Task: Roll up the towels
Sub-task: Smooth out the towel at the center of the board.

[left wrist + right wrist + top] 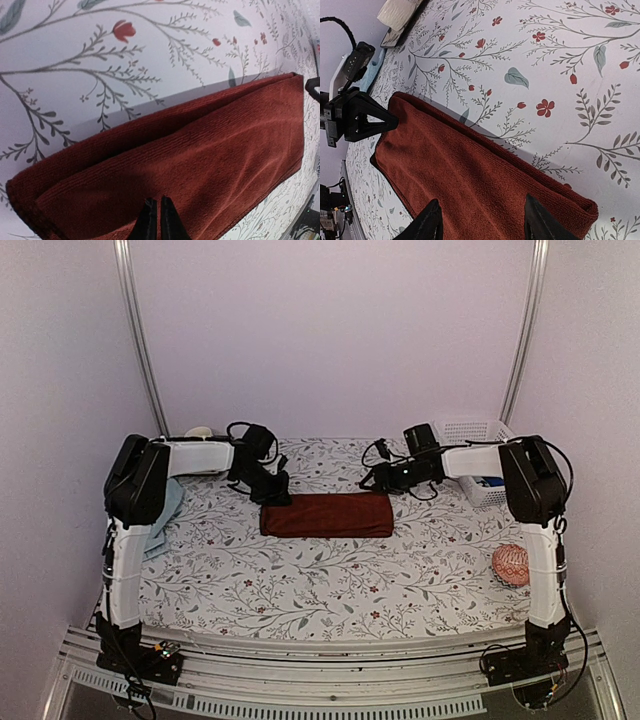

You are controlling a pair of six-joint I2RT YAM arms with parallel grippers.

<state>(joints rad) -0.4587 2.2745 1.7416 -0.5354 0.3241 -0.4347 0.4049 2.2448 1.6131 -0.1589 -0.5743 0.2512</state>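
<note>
Left gripper [158, 220] jaws, pinched almost together, meet one end of the folded maroon towel [327, 515] lying on the bench [300, 585]; I can't tell if cloth is caught. Right gripper [485, 222] hangs wide over its other end. Pale blue towel [172, 505] lies far left.

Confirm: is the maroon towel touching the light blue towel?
Apart. The top view shows the maroon towel mid-table and the light blue towel at the left edge, with patterned tablecloth showing between them.
</note>
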